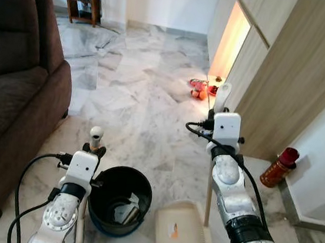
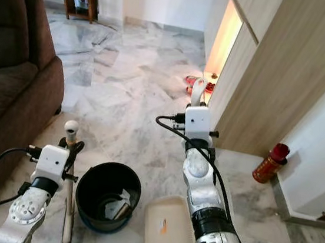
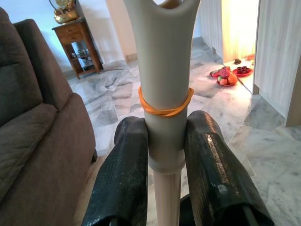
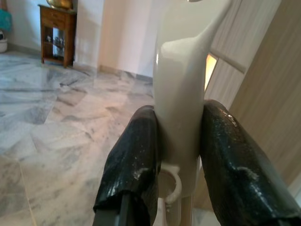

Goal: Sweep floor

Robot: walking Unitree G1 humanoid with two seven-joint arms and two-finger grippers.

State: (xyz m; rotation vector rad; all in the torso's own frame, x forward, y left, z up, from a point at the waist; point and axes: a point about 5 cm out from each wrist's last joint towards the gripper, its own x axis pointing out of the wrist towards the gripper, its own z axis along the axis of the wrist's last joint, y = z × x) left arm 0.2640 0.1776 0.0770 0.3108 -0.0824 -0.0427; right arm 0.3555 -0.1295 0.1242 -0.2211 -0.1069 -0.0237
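Marble floor (image 1: pixel 136 94) stretches ahead; the cream dustpan (image 1: pixel 181 233) lies beside the black bin (image 1: pixel 118 199), its upright handle clamped in the right tool (image 4: pixel 176 155), the broom's pale handle (image 3: pixel 164 70) in the left tool (image 3: pixel 164 150).

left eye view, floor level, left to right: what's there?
Brown sofa → left gripper on the broom handle → black bin → beige dustpan → right gripper on the dustpan handle → red bottle.
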